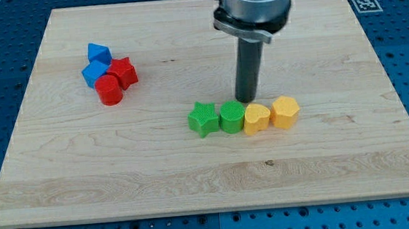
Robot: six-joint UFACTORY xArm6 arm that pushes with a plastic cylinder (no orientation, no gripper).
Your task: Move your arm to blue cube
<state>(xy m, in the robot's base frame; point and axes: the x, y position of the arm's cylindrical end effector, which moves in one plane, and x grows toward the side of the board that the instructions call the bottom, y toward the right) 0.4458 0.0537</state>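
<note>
A blue cube (94,73) lies at the view's upper left in a tight cluster, with a second blue block (99,53) just above it, a red star block (124,72) to its right and a red cylinder (108,90) below it. My tip (246,99) stands near the board's middle, just above the gap between the green cylinder (232,117) and the yellow heart-shaped block (256,117). It is far to the right of the blue cube.
A row of blocks lies below my tip: a green star (203,119), the green cylinder, the yellow heart-shaped block and a yellow hexagonal block (285,112). The wooden board (210,180) rests on a blue perforated table. A marker tag (365,3) sits at the upper right corner.
</note>
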